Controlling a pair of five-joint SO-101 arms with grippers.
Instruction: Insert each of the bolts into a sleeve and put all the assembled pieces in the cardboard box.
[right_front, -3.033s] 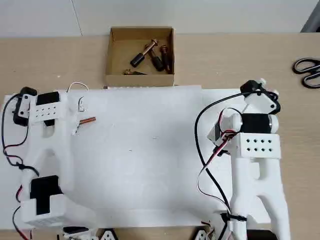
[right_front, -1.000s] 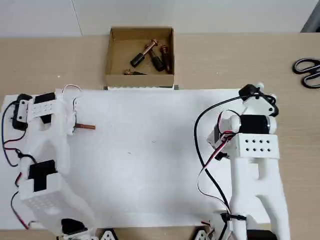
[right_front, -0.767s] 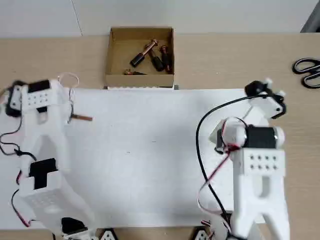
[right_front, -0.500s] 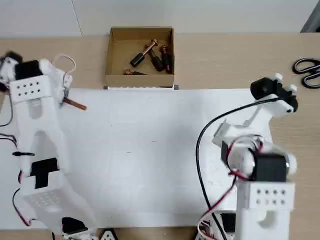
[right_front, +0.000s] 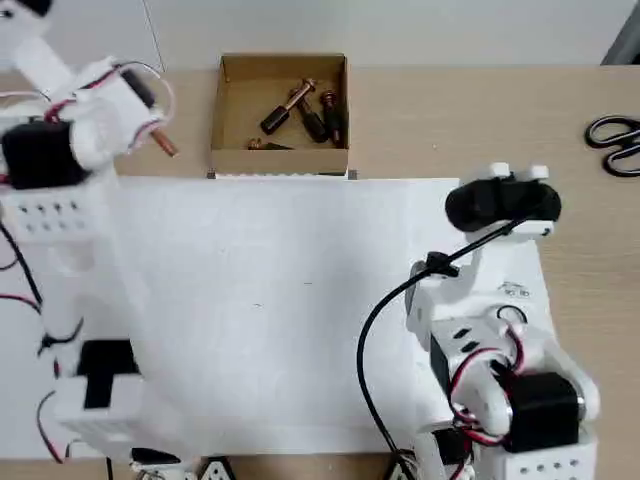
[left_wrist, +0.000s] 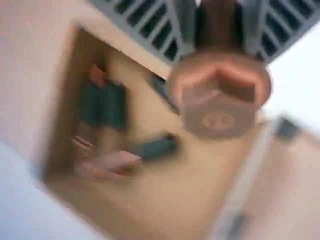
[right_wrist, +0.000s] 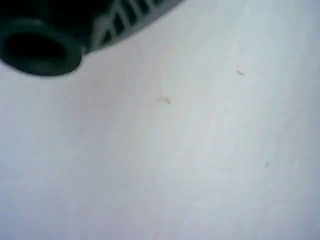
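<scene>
Across the wooden table (right_front: 450, 110), the cardboard box (right_front: 280, 160) sits at twelve o'clock holding assembled pieces (right_front: 300, 110), while the left gripper (left_wrist: 218, 30), at ten o'clock, clamps a copper bolt (left_wrist: 218, 95) and the right gripper (right_wrist: 70, 30), at three o'clock, grips a black sleeve (right_wrist: 40, 50), apparently ready for mating.

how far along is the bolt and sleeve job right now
Done: several assembled pieces lie in the cardboard box. In hand: the left gripper holds a bare bolt near the box; the right gripper has a black sleeve in its jaws. Left: join that bolt and sleeve, then box the piece.
</scene>
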